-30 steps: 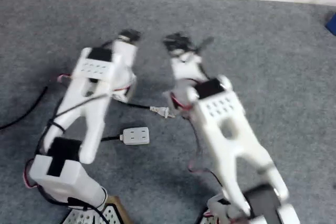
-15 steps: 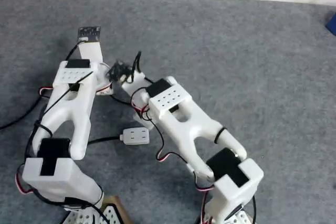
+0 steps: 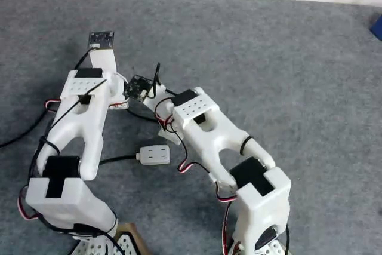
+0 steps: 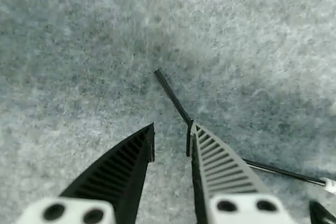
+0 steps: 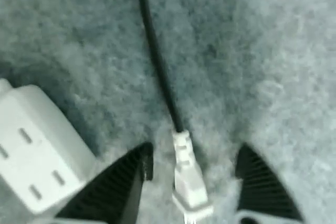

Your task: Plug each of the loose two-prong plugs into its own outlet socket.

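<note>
The right tool (image 5: 194, 158), spread, has swung in to straddle the white two-prong plug (image 5: 188, 184) near the outlet block (image 5: 37, 145), poised to pinch it; the left tool (image 4: 172, 140) sits slightly spread.

On the surface (image 3: 286, 58) the outlet block (image 3: 154, 154) lies between the two arms, with the left arm (image 3: 83, 123) at its 9 o'clock and the right arm (image 3: 209, 126) at its 3 o'clock. The block's cord (image 3: 116, 159) runs off toward 9 o'clock, to the left arm. A stray cord (image 3: 27, 126) lies farther out at 9 o'clock.

A plug (image 5: 189, 187) lies on the surface between the spread fingers of the right gripper (image 5: 194, 163), apart from both, and the outlet block sits just beside one finger. The left gripper (image 4: 170, 129) hangs over a thin cord (image 4: 170, 93), its fingers parted, with the cord at one fingertip.
</note>
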Controlling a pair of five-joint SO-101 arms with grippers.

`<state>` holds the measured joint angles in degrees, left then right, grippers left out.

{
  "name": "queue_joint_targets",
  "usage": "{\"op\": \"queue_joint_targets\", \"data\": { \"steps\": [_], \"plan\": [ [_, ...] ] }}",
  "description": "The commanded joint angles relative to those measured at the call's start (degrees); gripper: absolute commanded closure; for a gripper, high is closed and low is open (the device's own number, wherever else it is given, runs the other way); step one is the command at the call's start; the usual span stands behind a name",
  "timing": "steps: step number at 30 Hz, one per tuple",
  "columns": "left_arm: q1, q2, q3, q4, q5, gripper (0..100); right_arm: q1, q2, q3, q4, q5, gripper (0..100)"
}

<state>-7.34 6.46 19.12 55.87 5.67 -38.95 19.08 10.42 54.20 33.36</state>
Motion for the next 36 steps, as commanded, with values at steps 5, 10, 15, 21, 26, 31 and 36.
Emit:
{"op": "queue_joint_targets", "data": {
  "steps": [5,10,15,21,26,31,36],
  "plan": [
    [0.0,-2.4,2.4,-4.7,0.2,88,2.1,1.9,-2.9,-0.7,0.5,97.0],
    [0.0,-2.4,2.9,-5.5,0.2,88,2.0,0.6,-4.0,0.0,-5.5,99.4],
    [0.6,-2.4,2.9,-5.5,0.2,88,3.8,-8.8,-7.3,5.6,-16.4,99.4],
    [3.1,-3.0,1.5,-3.2,0.2,88,8.8,-27.0,-3.5,5.2,-28.7,99.4],
    [8.8,-2.5,-11.6,14.4,-6.9,88,7.4,-45.7,11.0,-0.9,-35.3,99.4],
    [16.6,-3.1,-22.7,32.2,-15.3,80,7.1,-64.2,35.0,-14.5,-37.9,99.4],
    [19.7,-3.9,-26.8,36.8,-15.6,72,9.0,-76.4,52.2,-23.5,-37.8,99.4]
  ]
}}
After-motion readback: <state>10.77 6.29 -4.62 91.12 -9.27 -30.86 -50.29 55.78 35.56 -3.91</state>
